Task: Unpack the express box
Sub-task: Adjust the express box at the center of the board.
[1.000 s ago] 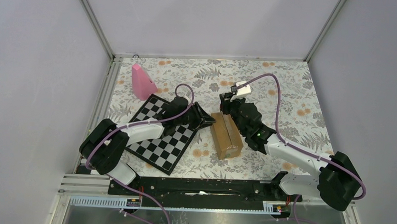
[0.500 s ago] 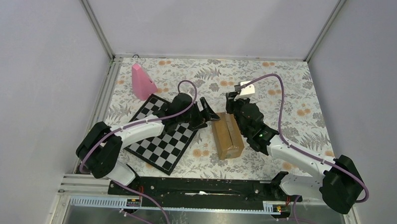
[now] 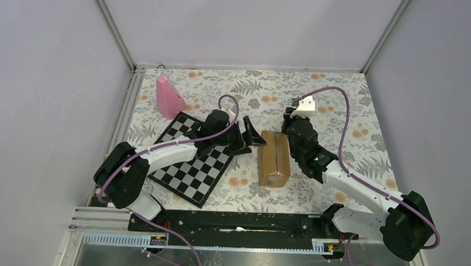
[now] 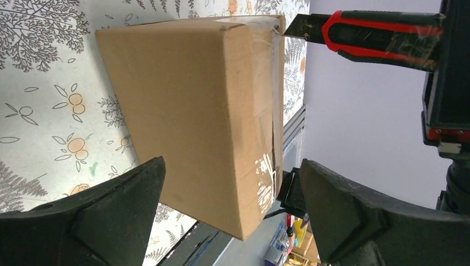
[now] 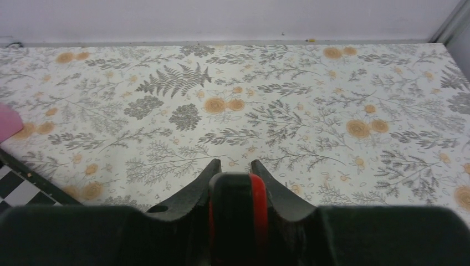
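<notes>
The express box (image 3: 273, 159) is a plain brown carton lying lengthwise on the flowered cloth in the middle of the table, its taped seam on top. My left gripper (image 3: 253, 136) stands open at the box's far left corner. In the left wrist view its fingers (image 4: 111, 210) straddle the carton's (image 4: 199, 105) near edge without touching it. My right gripper (image 3: 292, 126) hovers at the box's far right corner, shut on a red and black utility knife (image 5: 238, 210). The knife's blade (image 4: 302, 27) points at the carton's top corner by the tape.
A black and white chessboard (image 3: 191, 161) lies left of the box under my left arm. A pink cone-like object (image 3: 168, 98) stands at the far left. Metal frame rails and grey walls close in the table.
My left gripper has gone from nearly shut to wide open at the box's side. The box has turned from slanted to nearly straight. My right gripper has shifted right with the knife.
</notes>
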`<state>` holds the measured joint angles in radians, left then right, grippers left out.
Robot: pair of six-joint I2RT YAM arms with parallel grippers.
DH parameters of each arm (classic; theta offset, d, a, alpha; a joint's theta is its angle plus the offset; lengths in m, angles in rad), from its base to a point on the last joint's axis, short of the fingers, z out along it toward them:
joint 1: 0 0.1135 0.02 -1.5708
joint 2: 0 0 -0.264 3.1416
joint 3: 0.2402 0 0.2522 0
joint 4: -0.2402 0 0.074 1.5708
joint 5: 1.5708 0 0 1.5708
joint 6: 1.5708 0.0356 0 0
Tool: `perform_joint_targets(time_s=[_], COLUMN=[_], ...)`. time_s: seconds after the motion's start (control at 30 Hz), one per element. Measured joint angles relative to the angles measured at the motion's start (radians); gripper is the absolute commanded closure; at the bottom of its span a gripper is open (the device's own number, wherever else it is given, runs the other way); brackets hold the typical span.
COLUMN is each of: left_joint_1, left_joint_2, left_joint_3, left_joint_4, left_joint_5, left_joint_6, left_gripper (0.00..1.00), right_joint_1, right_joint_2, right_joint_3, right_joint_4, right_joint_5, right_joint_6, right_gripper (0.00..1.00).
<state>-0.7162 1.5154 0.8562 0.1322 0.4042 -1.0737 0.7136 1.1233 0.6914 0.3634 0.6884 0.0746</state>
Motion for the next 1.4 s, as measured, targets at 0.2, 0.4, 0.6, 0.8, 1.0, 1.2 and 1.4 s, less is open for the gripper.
perform_joint_targets(time_s=[0.2, 0.4, 0.6, 0.8, 1.0, 1.2, 1.4], left_joint_1=[0.000, 0.004, 0.013, 0.018, 0.018, 0.023, 0.032], left_joint_2=[0.027, 0.041, 0.068, 0.080, 0.093, 0.111, 0.113], left_joint_3=[-0.018, -0.039, -0.048, -0.049, -0.049, -0.050, -0.103], left_joint_4=[0.054, 0.096, 0.132, 0.145, 0.178, 0.204, 0.281], left_joint_5=[0.022, 0.046, 0.070, 0.080, 0.107, 0.133, 0.145], left_joint_6=[-0.006, -0.013, -0.019, -0.019, -0.023, -0.024, -0.050], left_gripper=[0.01, 0.01, 0.01, 0.01, 0.01, 0.01, 0.01], right_joint_1=[-0.001, -0.002, -0.002, -0.003, -0.029, -0.074, -0.075], right_joint_2=[-0.011, -0.035, -0.083, -0.122, -0.048, 0.045, 0.149], right_joint_3=[-0.002, -0.001, 0.009, 0.014, 0.017, -0.013, -0.021], right_joint_4=[-0.008, -0.049, -0.116, -0.136, -0.165, -0.128, -0.037], right_joint_5=[-0.050, -0.031, -0.018, 0.011, 0.074, -0.006, -0.196], right_joint_6=[0.030, 0.027, 0.033, 0.037, 0.040, 0.055, 0.078], right_gripper=[1.00, 1.00, 1.00, 1.00, 1.00, 1.00, 1.00])
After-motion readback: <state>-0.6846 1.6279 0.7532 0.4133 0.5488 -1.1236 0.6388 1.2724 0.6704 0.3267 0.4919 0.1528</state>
